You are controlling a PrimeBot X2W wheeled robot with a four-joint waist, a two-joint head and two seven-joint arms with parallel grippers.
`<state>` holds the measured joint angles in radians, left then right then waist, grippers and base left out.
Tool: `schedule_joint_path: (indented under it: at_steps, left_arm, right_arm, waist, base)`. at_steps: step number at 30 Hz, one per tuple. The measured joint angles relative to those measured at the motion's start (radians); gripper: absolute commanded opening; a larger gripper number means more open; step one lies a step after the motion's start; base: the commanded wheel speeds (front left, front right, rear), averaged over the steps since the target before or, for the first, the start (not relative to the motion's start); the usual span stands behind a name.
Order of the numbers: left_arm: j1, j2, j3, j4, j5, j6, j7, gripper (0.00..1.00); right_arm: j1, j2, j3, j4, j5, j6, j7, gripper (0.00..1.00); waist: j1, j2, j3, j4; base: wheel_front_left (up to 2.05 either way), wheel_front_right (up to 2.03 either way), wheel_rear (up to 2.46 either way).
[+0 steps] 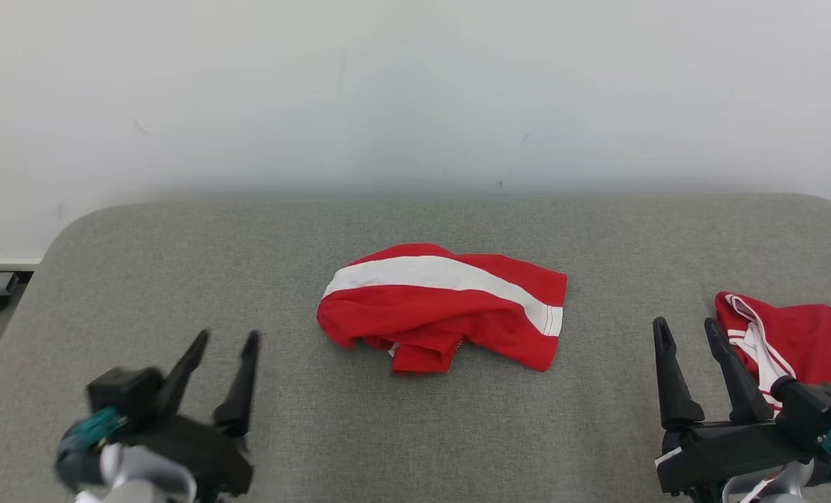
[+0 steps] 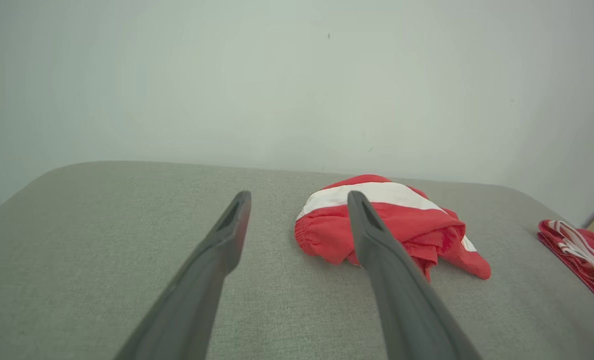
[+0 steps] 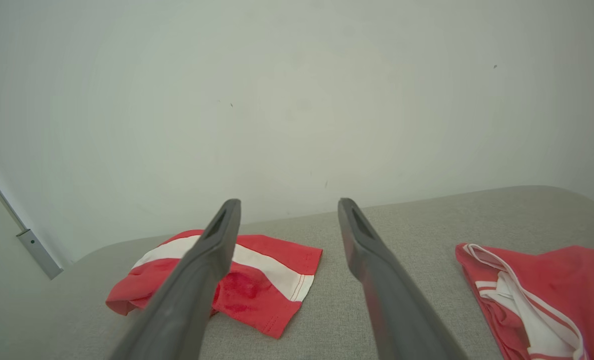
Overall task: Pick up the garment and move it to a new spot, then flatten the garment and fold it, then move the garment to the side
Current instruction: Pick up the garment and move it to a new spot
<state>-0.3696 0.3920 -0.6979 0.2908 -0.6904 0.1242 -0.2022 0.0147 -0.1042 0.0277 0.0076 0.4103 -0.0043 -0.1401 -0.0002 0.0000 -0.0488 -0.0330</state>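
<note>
**Both claws released, striped red garment lies mid-frame**

At the lower left of the head view the left gripper (image 1: 226, 339), dark, two-fingered and blurred, has its fingers spread with nothing between them. At the lower right the right gripper (image 1: 685, 325) is likewise released, its fingers apart, empty and pointing up the frame. Both show against the grey fabric-covered surface with rounded corners (image 1: 177, 265).

The crumpled red fabric garment with a broad white stripe (image 1: 443, 314) lies on that surface at the middle of the frame, well apart from both grippers. Its stripe runs from the left side down to the right edge, and a bunched fold of red cloth juts out at its lower edge.

At the right edge, just beside the right gripper's fingers, lies a second red cloth garment with narrow white trim (image 1: 806, 335), cut off by the frame. In the left wrist view the striped garment sits right of centre. In the right wrist view it sits at the lower left. A plain white wall (image 1: 415, 91) rises behind the surface in the upper part of the frame
</note>
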Motion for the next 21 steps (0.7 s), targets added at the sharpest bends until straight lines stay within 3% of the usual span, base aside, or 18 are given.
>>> schedule_joint_path:
  at_steps: [6,11,16,21]
  left_arm:
    - [0.162,-0.065,0.244,0.011,-0.013,0.0,-0.038,1.0]
    - [0.244,-0.16,0.401,-0.033,-0.031,0.0,-0.049,1.0]
    - [0.286,-0.214,0.437,-0.093,-0.033,0.0,-0.049,1.0]
    - [0.307,-0.173,0.343,-0.13,-0.001,0.0,-0.044,1.0]
  right_arm:
    - [0.0,0.007,-0.003,0.01,0.0,-0.005,-0.001,1.0]
    - [0.007,0.008,-0.024,0.015,0.004,-0.015,-0.002,1.0]
    - [0.023,0.007,-0.027,0.015,0.004,-0.022,-0.002,1.0]
    - [0.023,0.004,-0.02,0.023,0.004,-0.021,0.0,1.0]
  waist:
    - [0.0,0.0,-0.003,-0.005]
    - [0.0001,0.0,-0.011,-0.007]
    - [0.0001,0.0,-0.012,-0.006]
    - [0.0001,0.0,-0.005,-0.012]
  base:
    - [0.0,0.0,0.0]
    - [0.0,0.0,0.0]
    - [0.0,0.0,0.0]
    - [0.0,0.0,0.0]
